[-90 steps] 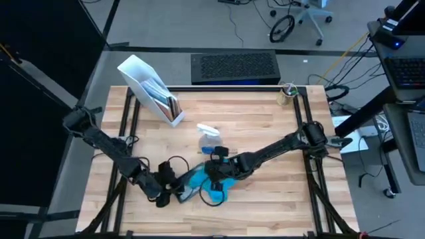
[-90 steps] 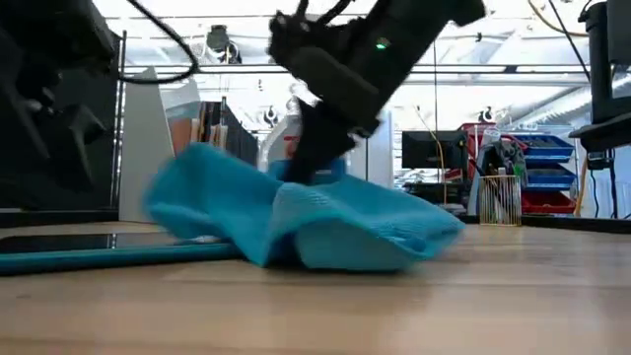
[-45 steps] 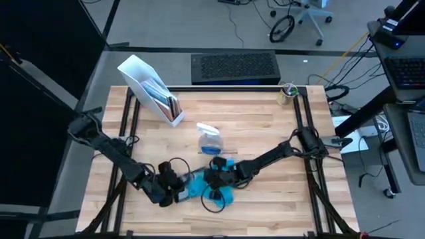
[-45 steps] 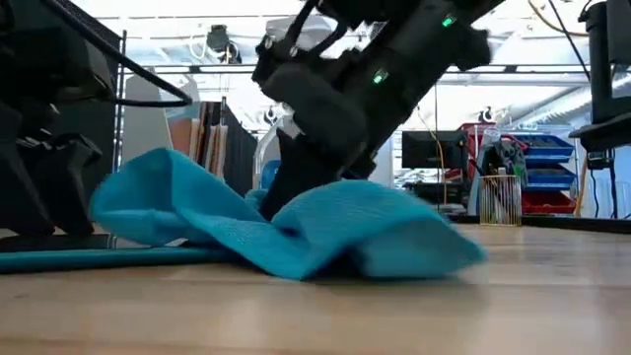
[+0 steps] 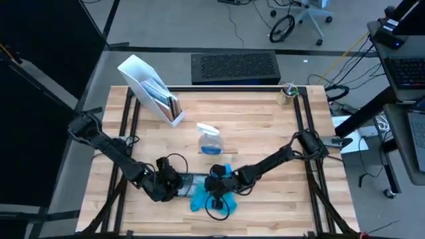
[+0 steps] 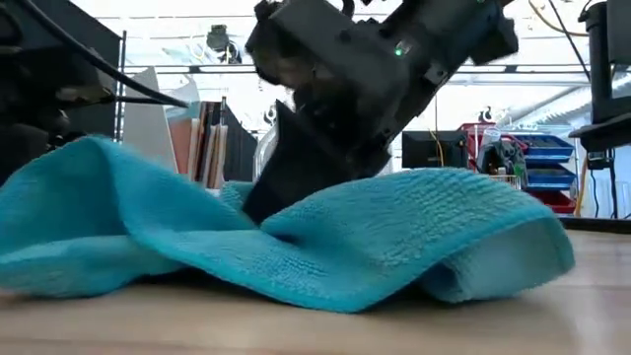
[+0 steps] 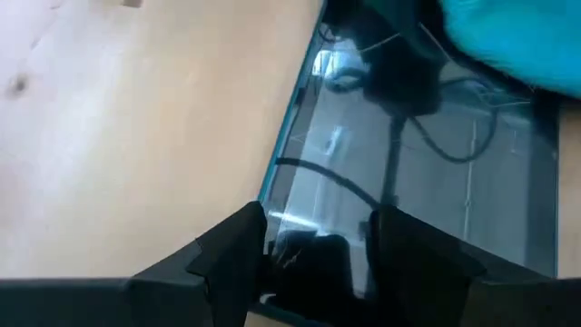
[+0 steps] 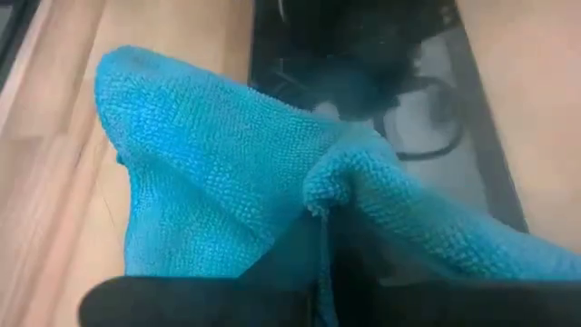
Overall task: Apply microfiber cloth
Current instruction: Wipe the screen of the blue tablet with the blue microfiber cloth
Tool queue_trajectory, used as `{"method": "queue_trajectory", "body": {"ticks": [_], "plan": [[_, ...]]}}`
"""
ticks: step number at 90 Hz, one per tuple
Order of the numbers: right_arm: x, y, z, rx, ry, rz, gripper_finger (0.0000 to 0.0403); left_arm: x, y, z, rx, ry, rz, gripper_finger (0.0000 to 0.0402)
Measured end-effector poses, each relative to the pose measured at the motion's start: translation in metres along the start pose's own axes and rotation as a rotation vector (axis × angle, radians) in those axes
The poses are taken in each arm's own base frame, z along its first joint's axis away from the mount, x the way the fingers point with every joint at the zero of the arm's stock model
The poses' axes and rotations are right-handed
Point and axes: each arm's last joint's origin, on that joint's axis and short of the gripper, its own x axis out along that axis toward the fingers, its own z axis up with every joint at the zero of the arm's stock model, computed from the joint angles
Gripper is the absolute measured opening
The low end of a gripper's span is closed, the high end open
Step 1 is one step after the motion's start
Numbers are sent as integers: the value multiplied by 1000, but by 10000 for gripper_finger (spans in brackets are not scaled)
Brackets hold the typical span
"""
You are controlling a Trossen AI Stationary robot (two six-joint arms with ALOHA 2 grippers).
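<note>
White file holder [image 5: 147, 88] table's far left; spray bottle [image 5: 210, 139] centre; tablet [image 7: 427, 191] near front edge.

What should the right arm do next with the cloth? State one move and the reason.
Probably drag the microfiber cloth sideways across the tablet. The right gripper pinches the cloth beside the glossy screen, and the left gripper steadies the tablet's edge.
</note>
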Motion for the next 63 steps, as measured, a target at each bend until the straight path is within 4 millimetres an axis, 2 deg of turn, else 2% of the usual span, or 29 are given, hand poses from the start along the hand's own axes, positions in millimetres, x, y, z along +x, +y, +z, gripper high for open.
{"method": "queue_trajectory", "body": {"ticks": [9,19,33,38,45,63], "plan": [[-30,0,16,-8,-18,0,0,-9,-2,8,2,-4,-25,203],[-73,1,35,-18,-44,14,0,-30,-8,28,-16,-33,-88,203],[-139,-6,35,-47,47,-13,0,-57,-3,44,-5,-24,-86,203],[-160,-12,28,-55,75,-23,0,-66,0,48,4,-43,-103,203],[-176,-25,9,-30,108,-40,0,-75,6,51,10,-60,-115,203],[-178,-51,-54,162,190,-98,11,-83,16,61,-41,-110,-124,203]]}}
